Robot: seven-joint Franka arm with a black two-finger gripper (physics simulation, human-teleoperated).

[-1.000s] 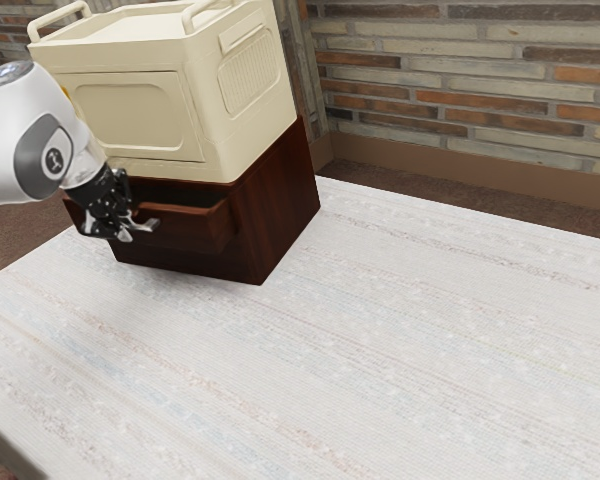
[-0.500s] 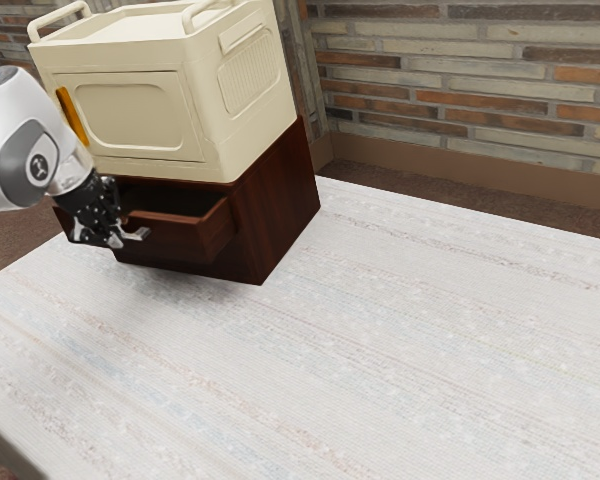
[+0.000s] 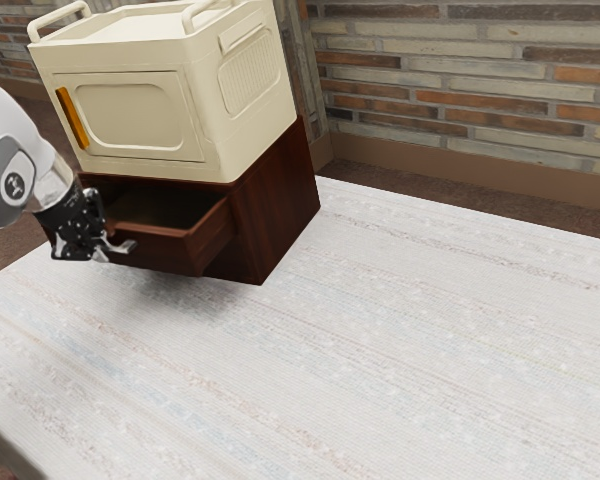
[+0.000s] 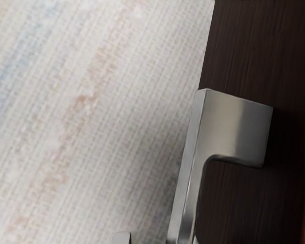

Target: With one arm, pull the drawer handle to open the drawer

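Black gripper [image 3: 96,250] is at the front of the dark brown drawer [image 3: 165,254], by the exposed end of its silver handle [image 3: 126,246]. The drawer stands pulled out of the cabinet [image 3: 278,200], its hollow inside showing. In the wrist view the handle [image 4: 234,127] stands off the dark drawer front [image 4: 290,76]. Two fingertips of the gripper [image 4: 159,239] appear at that view's lower edge, apart, with the handle's bar between them. One is beside the bar on its drawer side; a gap separates the other from the bar. The handle's far end is hidden.
A cream box [image 3: 130,115] with an orange strip rests on top of the cabinet. The table [image 3: 380,340] has a pale striped cloth and extends in front of the cabinet and to the exterior view's right. A brick wall [image 3: 460,90] rises behind.
My gripper has moved toward the exterior view's left and slightly down, away from the cabinet. The drawer has slid farther out with it, and more of its inside shows.
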